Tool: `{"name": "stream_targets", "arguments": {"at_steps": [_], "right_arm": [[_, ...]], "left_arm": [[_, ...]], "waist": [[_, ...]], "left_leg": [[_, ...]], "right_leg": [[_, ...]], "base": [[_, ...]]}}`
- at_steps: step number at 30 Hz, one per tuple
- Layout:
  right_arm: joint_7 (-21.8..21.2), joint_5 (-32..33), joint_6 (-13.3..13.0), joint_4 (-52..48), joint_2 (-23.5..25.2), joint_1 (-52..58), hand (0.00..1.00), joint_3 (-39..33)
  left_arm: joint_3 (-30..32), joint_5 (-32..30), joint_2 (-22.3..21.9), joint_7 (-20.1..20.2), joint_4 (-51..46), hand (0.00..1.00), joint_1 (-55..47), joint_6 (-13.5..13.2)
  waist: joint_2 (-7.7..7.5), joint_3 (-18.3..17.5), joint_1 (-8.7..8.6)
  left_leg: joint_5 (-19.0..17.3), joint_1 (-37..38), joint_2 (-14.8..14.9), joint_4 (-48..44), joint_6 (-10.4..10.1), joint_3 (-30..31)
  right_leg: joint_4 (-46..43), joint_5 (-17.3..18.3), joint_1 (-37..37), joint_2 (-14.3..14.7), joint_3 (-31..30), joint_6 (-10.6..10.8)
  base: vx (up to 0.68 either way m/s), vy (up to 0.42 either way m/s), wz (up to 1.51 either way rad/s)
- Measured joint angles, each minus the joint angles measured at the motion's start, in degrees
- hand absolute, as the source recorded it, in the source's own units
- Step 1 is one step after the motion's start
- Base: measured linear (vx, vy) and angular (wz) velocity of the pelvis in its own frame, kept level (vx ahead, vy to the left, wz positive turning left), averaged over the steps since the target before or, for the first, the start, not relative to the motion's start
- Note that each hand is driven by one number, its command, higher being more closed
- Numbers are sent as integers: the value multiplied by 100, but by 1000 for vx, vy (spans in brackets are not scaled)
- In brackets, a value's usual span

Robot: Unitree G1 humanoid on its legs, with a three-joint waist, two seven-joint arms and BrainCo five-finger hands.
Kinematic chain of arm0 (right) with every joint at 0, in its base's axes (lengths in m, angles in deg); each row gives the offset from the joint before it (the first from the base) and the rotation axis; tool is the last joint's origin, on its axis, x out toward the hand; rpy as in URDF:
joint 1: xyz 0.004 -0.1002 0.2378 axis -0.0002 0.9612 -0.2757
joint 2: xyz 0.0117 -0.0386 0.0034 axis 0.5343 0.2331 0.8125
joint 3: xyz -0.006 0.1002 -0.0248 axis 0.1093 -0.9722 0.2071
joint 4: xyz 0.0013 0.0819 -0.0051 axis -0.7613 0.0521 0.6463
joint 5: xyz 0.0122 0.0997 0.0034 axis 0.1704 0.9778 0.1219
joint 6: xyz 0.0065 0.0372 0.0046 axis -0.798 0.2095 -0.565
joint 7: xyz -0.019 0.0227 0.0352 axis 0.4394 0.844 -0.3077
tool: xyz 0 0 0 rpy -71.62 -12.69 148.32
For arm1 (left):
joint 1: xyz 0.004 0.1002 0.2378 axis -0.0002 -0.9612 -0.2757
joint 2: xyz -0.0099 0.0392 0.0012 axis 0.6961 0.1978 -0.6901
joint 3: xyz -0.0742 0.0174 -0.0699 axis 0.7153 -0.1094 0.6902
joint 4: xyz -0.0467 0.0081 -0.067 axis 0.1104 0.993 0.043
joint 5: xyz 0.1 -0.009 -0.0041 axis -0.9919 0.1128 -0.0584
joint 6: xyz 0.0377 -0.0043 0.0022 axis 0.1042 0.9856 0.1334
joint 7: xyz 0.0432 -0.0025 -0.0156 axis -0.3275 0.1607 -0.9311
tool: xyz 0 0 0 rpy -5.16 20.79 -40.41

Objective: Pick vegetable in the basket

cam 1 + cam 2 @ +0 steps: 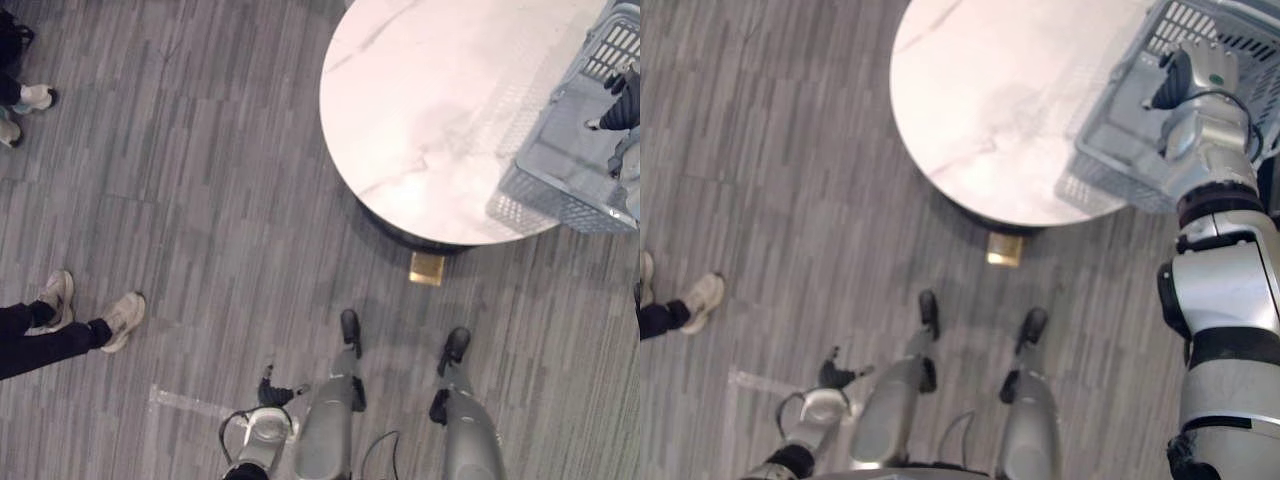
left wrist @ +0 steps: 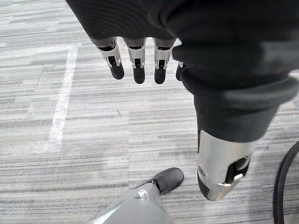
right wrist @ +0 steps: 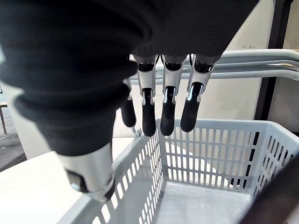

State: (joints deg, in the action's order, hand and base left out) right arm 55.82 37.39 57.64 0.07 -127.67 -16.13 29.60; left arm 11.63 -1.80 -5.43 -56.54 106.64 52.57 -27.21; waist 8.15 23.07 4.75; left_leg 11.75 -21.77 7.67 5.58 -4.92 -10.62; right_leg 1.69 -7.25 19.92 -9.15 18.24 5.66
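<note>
A grey plastic basket [image 1: 560, 160] stands on the right side of a round white table [image 1: 420, 100], partly over its edge. The part of its slatted inside [image 3: 205, 200] that I see holds nothing. My right hand [image 3: 168, 112] hangs over the basket's inside, fingers straight and pointing mostly forward, holding nothing; its dark cover [image 1: 622, 100] reaches over the basket. My left hand [image 2: 138, 70] hangs low over the floor by my side [image 1: 272, 392], fingers relaxed and empty.
A person's legs and pale shoes [image 1: 120, 320] stand on the grey plank floor at the left, more shoes [image 1: 35, 97] further back. A brass block [image 1: 427, 267] sits at the table's base. Metal rails [image 3: 261, 63] run behind the basket.
</note>
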Motion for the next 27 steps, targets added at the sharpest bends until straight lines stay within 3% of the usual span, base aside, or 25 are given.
{"name": "stream_targets", "arguments": {"at_steps": [4, 7, 14, 20, 27], "right_arm": [[-45, 22, -40, -1231, -5, 441, 0, 43], [-156, 18, -250, -1907, -6, 609, 0, 275], [-235, 15, -392, -2526, -108, 774, 0, 542], [-221, 15, -440, -2643, -110, 795, 0, 561], [39, 16, -307, -2002, -122, 253, 0, 543]], "left_arm": [[14, 0, -1, -28, 2, 0, 0, 1], [141, 0, 0, -50, 2, 0, 3, 3], [322, -2, 4, -63, 9, 0, 3, 5], [369, -1, 7, -164, 5, 0, 4, 3], [523, 3, 16, -283, 5, 0, 16, -16]], "waist": [[-11, -3, -87], [-24, -1, -133], [-117, -1, -185], [-264, -1, -244], [-298, -4, -244]], "left_leg": [[-2, 22, 25, 0, -1, -95], [-2, 51, 42, 2, -1, -214], [9, 95, 164, 34, -20, -287], [20, 87, 183, 34, -35, -308], [27, 31, 163, 26, -28, -310]], "right_leg": [[1, -22, 35, 22, -81, -25], [31, -92, 85, 37, -225, -39], [115, -158, 71, 164, -304, -84], [234, -253, 49, 199, -325, -107], [369, -371, 41, 197, -320, -104]], "base": [[-7, -19, -11], [-10, -16, -21], [-25, -29, -10], [-12, -14, -3], [0, 0, 0]]}}
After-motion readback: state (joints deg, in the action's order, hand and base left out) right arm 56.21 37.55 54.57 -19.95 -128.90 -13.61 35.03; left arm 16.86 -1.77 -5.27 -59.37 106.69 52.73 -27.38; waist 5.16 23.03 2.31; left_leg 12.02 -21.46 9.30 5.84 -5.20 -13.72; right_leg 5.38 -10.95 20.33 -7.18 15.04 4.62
